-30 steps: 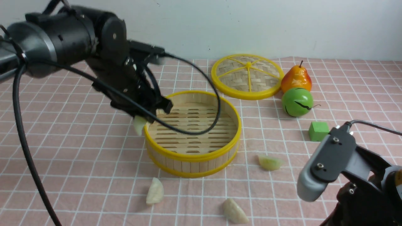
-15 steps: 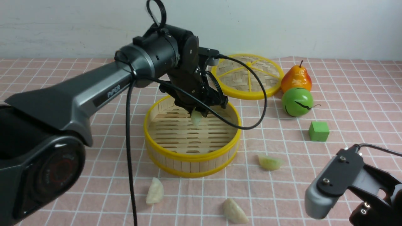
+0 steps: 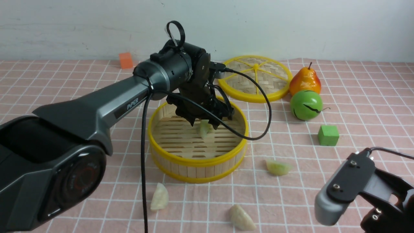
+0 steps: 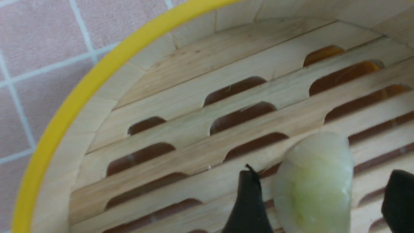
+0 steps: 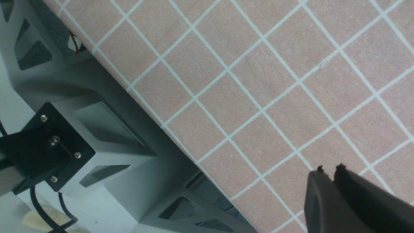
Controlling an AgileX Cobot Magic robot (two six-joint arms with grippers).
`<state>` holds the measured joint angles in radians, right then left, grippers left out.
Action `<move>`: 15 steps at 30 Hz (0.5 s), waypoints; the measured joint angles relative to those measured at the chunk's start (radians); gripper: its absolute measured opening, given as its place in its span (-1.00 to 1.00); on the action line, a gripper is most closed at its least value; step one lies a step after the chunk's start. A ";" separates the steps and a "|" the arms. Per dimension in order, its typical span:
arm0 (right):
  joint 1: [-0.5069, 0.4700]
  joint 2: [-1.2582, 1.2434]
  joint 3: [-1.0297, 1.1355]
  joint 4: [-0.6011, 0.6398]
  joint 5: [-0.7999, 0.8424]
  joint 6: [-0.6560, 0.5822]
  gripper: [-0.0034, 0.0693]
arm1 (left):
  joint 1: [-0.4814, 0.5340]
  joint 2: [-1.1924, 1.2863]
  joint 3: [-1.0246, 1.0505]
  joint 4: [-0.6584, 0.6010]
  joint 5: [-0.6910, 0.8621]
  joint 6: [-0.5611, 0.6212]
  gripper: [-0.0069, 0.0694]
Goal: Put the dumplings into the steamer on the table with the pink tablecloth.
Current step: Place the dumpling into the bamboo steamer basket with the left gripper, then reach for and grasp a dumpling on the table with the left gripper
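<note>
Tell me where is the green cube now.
In the front view, the green cube sits on the right side, just nearer than the green fruit.

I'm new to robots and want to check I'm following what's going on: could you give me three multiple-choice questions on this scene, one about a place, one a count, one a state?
1. Where is the green cube?
A) Inside the steamer
B) On the tablecloth, right of the steamer
C) On the woven lid

2. How many dumplings lie outside the steamer on the tablecloth?
A) One
B) Five
C) Three

3. How is the left hand?
A) Open, around a dumpling
B) Squeezed shut, empty
C) Holding the pear

1: B, the green cube sits on the pink tablecloth, to the right of the steamer.
2: C, one dumpling, a second and a third lie on the cloth.
3: A, the left hand has gaps between its fingers and the pale green dumpling in the steamer.
</note>
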<state>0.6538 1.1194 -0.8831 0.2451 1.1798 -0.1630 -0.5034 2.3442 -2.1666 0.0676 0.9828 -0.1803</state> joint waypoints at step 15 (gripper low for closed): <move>0.000 0.000 0.000 -0.047 -0.093 -0.023 -0.68 | 0.001 -0.464 0.011 0.031 0.262 -0.016 0.66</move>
<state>0.6538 1.1194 -0.8831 0.1982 1.0864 -0.1855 -0.5026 1.8804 -2.1553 0.0989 1.2451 -0.1963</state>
